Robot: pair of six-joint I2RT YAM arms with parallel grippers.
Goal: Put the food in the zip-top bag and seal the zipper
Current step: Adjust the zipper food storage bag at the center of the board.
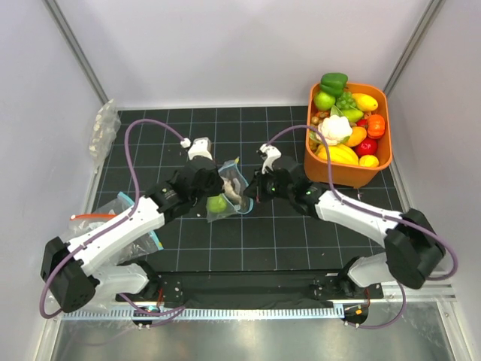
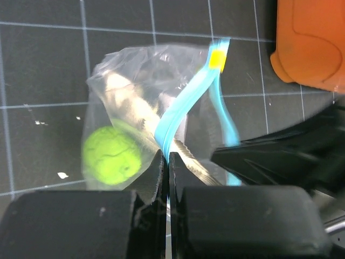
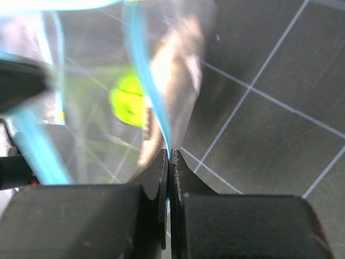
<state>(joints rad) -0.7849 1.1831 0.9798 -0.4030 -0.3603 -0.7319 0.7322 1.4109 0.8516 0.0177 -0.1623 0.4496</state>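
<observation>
The left jaws and right jaws are both clamped on the teal-blue zipper [image 2: 186, 100] of the zip-top bag [image 2: 129, 65] in the middle of the worktop [image 1: 285, 241], lime-green fruit [image 2: 110, 156] inside, so an uneven pull could slip the thin strip free and leave the mouth unsealed.

We see a black tabletop [image 1: 278, 233] crossed by a thin pale-grey grid. At its centre is a clear, colourless zip-top bag [image 2: 135, 81]. Its teal-blue zipper [image 2: 182, 105] carries a small yellow tab [image 2: 217, 59], and a lime-green fruit [image 2: 111, 155] shows inside. The left fingers [image 2: 153, 181] and right fingers [image 3: 157, 175] are matte black. At two o'clock, an orange bin [image 1: 349, 177] holds green, yellow, red, orange and white toy produce [image 1: 346, 124]. The arms [image 1: 113, 237] are white and black.
</observation>
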